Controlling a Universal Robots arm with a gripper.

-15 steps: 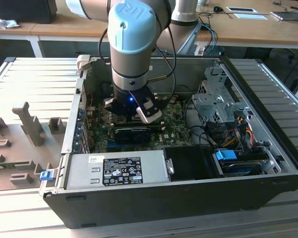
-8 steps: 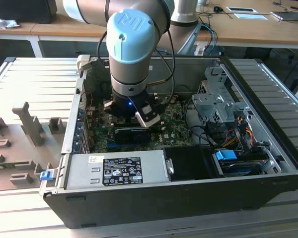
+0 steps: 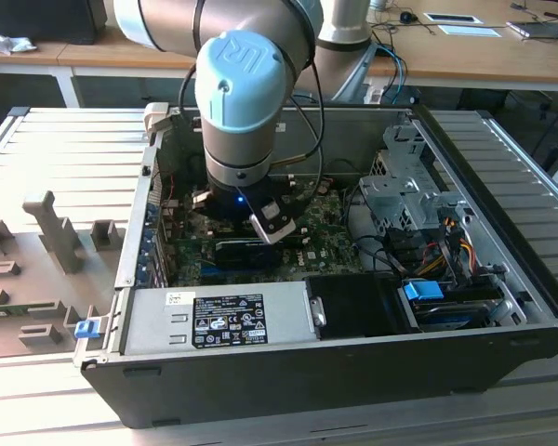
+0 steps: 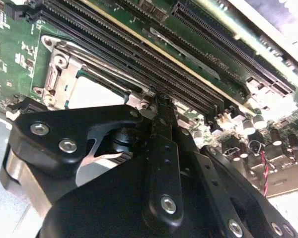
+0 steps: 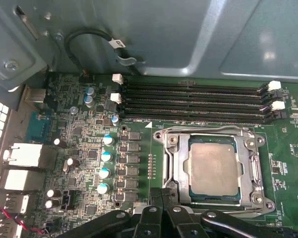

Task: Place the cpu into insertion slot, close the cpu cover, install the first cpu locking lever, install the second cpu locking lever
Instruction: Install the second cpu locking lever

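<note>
**Chip seated, cover down, hand at the socket's edge**

A grey slatted table (image 3: 65, 149) carries an open computer case (image 3: 335, 362), with wooden desks behind it in the exterior view. The robot arm (image 3: 242, 84) reaches down into the case over the green motherboard (image 5: 89, 148). In the first wrist view the cpu (image 5: 213, 166) lies flat in the insertion slot (image 5: 176, 191), its pale metal face up. The cpu cover (image 5: 251, 168) is folded down around it, framing the chip on all sides. Four long black memory slots (image 5: 193, 101) run just beside the socket. The hand (image 5: 162, 198) sits at the socket's near edge with its black fingers (image 4: 163, 129) pressed together, nothing visible between them.
</note>
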